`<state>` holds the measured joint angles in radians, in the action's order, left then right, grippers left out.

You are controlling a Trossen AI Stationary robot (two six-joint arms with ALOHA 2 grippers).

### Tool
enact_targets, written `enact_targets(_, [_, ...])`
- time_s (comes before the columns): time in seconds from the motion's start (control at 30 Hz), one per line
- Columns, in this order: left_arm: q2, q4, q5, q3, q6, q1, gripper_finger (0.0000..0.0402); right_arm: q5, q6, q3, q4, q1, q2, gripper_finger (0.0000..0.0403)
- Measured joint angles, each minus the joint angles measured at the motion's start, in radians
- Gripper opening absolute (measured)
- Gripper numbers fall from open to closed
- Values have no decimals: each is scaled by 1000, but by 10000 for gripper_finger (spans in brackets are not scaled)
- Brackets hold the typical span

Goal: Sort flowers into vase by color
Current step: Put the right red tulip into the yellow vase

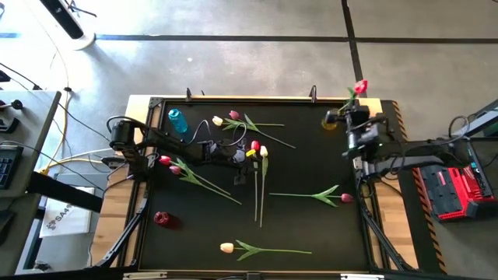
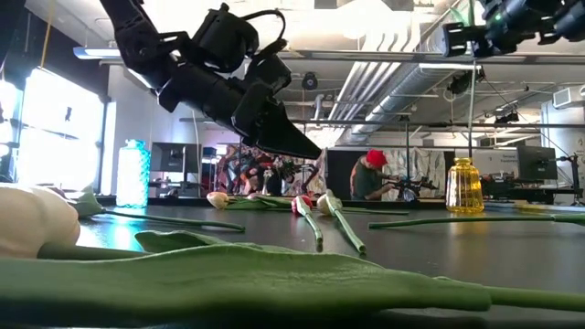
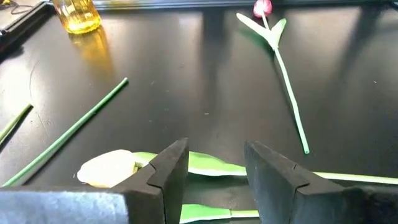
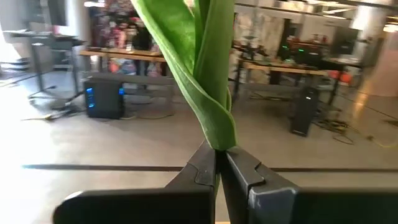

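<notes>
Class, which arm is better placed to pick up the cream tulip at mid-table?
Left: its open pincer hovers over the cream tulip. The right pincer already grips a flower.

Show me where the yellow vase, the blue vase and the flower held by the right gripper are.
yellow vase (image 2: 463, 186), low view, middle of its glass body.
blue vase (image 1: 177, 120), high view, its body.
flower held by the right gripper (image 4: 208, 93), right wrist view, its green leaf above the shut fingers.

bare black mat (image 1: 311, 225) front right, tulips (image 1: 259, 152) crowd the centre, blue vase (image 1: 177, 120) back left
</notes>
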<state>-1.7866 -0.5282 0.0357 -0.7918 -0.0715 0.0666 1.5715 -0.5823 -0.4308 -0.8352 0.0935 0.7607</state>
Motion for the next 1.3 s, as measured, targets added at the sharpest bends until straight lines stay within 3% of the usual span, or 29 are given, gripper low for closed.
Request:
enact_targets(0.27, [0,-25,0,0,-1,0,144,0,-10,0,0,73,-29,0])
enact_targets(0.47, [0,-35,0,0,-11,0,144,-5,75,0,-5,-3,-27,0])
enact_targets(0.77, [0,-53,0,0,-26,0,144,-76,-183,-43,-42,-129,-30,0])
enact_targets(0.9, [0,-62,0,0,-27,0,144,-201,-114,-102,59,-218,-27,0])
enact_targets(1.03, [0,-61,0,0,-27,0,144,-350,119,-170,365,-261,-28,0])
enact_targets(1.1, [0,-62,0,0,-20,0,144,-482,336,-217,606,-249,-27,0])
enact_targets(1.23, [0,-62,0,0,-17,0,144,-897,799,-312,965,-140,-6,0])
enact_targets(1.3, [0,-72,-3,0,-11,0,144,-972,920,-348,1073,-92,16,0])
